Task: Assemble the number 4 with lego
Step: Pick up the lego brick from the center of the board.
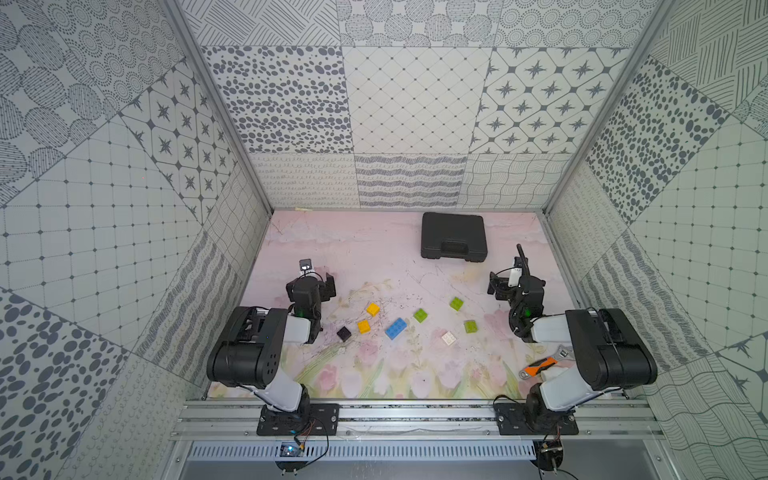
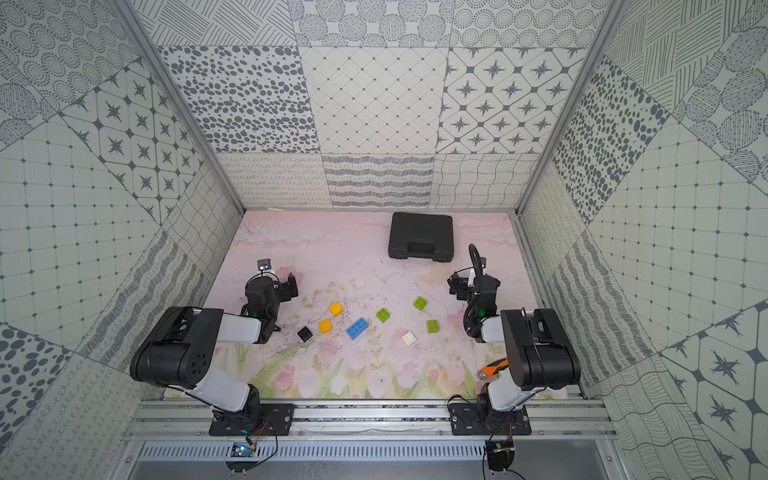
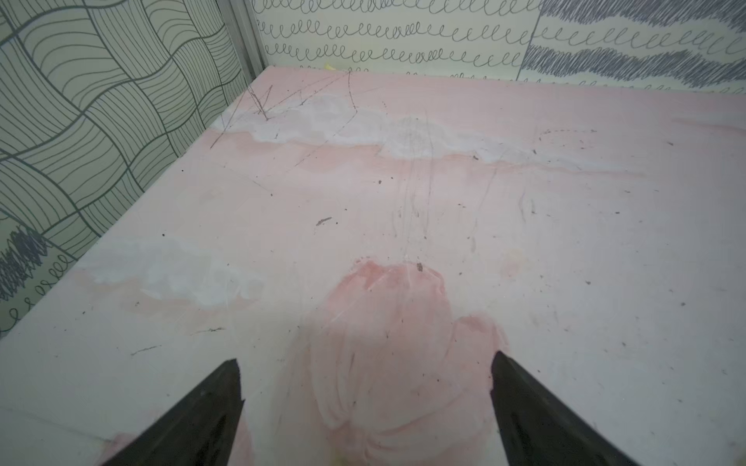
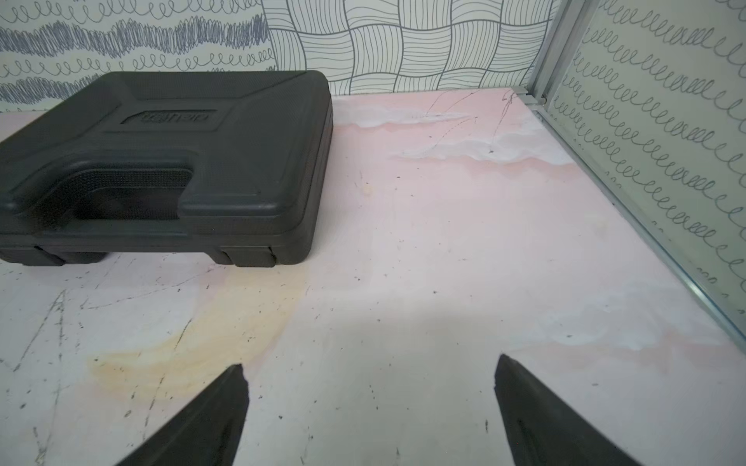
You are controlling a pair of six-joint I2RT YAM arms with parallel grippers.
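Several loose lego bricks lie apart on the pink floral mat, seen in both top views: two yellow, a longer blue, three lime green, a white square and a black one. None are joined; the number 4 is out of view. My left gripper stands open over bare mat, left of the bricks. On the bricks' right my right gripper is also open, with nothing between its fingers. Neither wrist view shows a brick.
A shut black plastic case lies at the back, just ahead of the right gripper. An orange-handled wrench lies at the front right, partly under the right arm. Patterned walls close in the mat on three sides.
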